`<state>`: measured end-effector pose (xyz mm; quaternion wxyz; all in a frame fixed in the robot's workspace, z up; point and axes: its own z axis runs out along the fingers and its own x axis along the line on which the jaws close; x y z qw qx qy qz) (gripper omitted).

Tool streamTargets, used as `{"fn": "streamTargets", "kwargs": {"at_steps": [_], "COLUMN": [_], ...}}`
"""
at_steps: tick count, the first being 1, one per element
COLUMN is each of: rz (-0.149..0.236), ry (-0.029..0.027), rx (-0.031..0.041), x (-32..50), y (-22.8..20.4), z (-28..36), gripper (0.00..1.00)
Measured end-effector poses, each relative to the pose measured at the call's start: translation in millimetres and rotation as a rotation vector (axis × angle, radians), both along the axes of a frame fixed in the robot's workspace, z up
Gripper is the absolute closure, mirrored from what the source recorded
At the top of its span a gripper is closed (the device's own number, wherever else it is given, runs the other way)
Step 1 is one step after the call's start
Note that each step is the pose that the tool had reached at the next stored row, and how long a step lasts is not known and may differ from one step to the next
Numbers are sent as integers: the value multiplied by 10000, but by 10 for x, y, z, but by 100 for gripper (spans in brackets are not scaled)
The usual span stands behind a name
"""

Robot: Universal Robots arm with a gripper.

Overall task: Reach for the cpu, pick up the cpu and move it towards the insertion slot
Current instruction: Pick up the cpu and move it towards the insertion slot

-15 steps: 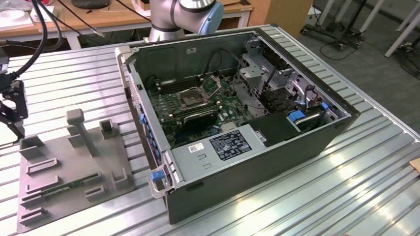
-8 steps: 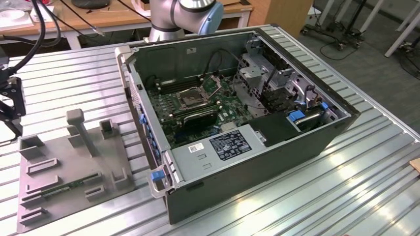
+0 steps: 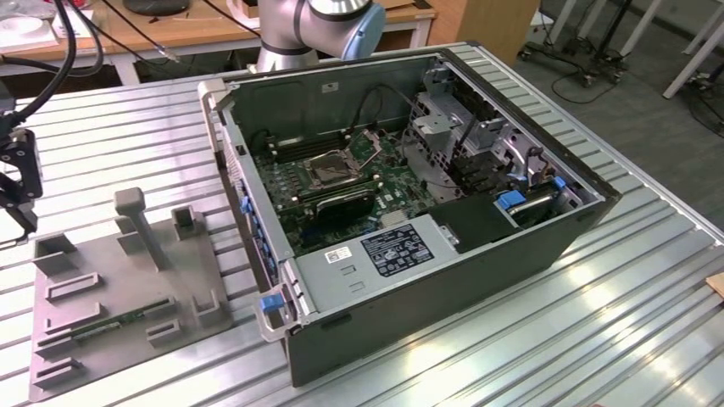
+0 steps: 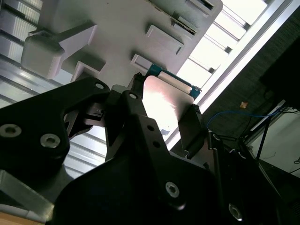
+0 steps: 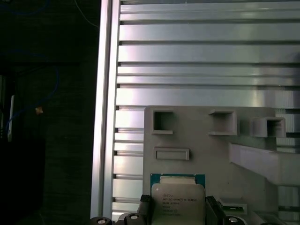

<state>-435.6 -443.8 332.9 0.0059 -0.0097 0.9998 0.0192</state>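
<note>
Silvery cpu [image 5: 177, 194] clamped in gripper [image 5: 178, 206], jaws narrow, at grey fixture [image 5: 197, 136]. I judge pick-up in hand; carry to insertion slot [image 3: 331, 170] calls for level hold.

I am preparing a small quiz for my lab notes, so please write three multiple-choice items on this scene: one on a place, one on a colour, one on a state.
1. Where is the insertion slot?
A. On the motherboard inside the open computer case
B. On the floor
C. On a chair

2. What colour is the fixture tray?
A. Red
B. Grey
C. Yellow

3. How does the cpu stand?
A. Seated in the slot
B. Between the fingers of the gripper
C. Lying inside the case

Answers:
1 A: the exterior view shows the socket on the board.
2 B: it is grey in every view.
3 B: both wrist views show a finger at each of two opposite edges.
</note>
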Motion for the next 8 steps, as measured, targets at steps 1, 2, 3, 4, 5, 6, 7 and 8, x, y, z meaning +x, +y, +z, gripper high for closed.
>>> {"fn": "streamTargets", "kwargs": {"at_steps": [1,2,3,4,5,6,7,8], "rz": [0,-1,-1,0,0,-1,0,0], "ry": [1,0,1,1,1,0,1,2], "rx": [-1,0,0,-1,0,0,0,-2], "x": [0,0,0,0,0,0,0,-1], "y": [0,0,0,0,0,0,0,0], "z": [1,1,11,21,21,21,22,26], "gripper": [46,46,46,46,46,46,46,46]}}
